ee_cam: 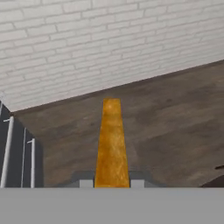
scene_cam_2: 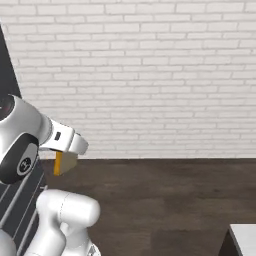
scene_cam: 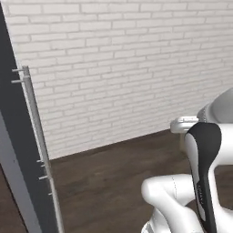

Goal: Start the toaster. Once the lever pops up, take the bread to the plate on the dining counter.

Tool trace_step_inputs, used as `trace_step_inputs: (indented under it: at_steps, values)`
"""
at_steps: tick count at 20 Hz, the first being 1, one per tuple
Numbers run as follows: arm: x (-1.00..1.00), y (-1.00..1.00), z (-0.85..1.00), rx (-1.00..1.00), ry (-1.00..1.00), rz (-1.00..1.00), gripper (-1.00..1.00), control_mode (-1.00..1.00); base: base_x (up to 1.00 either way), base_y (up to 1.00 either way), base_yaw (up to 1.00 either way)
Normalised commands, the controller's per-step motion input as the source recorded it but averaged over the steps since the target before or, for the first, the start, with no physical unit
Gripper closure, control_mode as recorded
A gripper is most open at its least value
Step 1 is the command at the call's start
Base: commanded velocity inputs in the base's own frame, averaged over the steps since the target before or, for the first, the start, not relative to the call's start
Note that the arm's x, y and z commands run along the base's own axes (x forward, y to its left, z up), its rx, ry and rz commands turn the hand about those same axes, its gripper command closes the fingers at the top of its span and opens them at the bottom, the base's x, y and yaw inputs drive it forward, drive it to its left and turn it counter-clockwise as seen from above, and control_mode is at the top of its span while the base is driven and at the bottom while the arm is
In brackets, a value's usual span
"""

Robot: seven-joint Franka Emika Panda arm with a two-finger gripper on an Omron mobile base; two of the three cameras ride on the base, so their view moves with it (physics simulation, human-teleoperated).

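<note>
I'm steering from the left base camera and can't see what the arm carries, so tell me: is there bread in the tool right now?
Observer: Yes. In the hand view the tool is shut on the bread, seen edge-on as a tan strip running up from between the fingertips.
Operator: Does any other camera confirm that?
Observer: The right base view shows the slice hanging below the white hand, in front of the brick wall.
Operator: What is under the slice?
Observer: Dark wood floor.
Operator: Any counter nearby?
Observer: A pale countertop corner sits at the lower right of the right base view; I cannot tell which counter it is.
</note>
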Motion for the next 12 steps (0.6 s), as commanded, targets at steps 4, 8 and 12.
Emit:
trace_step_inputs:
  at_steps: [4, 8, 12]
  values:
    - [0.00, 0.00, 0.00, 0.00, 0.00, 0.00, 1.00, 1.00, 1.00, -0.28, -0.34]
    - [0.00, 0.00, 0.00, 0.00, 0.00, 0.00, 1.00, 1.00, 1.00, -0.31, -0.40]
    - [0.00, 0.00, 0.00, 0.00, 0.00, 0.00, 1.00, 1.00, 1.00, -0.30, -0.41]
